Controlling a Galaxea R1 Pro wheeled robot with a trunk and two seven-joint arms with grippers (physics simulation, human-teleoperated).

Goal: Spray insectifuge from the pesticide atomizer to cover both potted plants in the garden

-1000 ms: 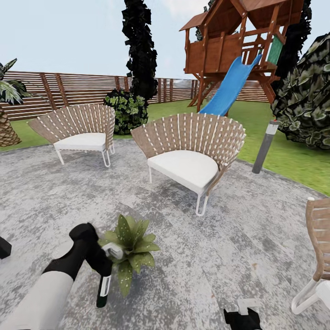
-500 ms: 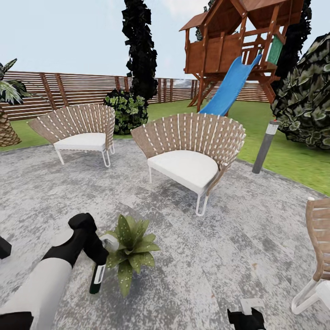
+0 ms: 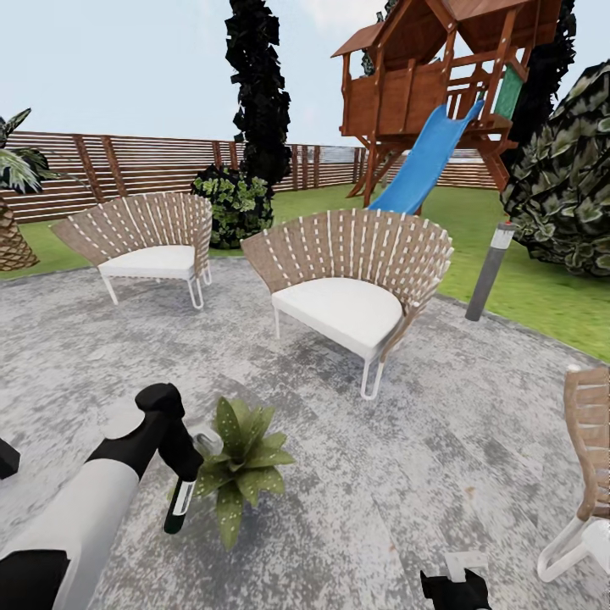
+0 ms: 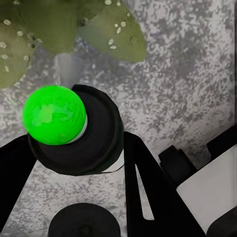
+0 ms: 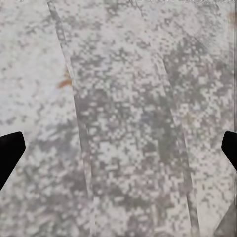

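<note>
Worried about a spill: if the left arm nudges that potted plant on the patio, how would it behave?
The potted plant sits low and wide, so it probably slides rather than tips. Its broad leaves look floppy and would likely bend first. The pesticide atomizer hangs close beside it.

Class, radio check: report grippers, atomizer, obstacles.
Left gripper shut on pesticide atomizer, beside potted plant. Right gripper open over patio. Nothing between nozzle and leaves.
</note>
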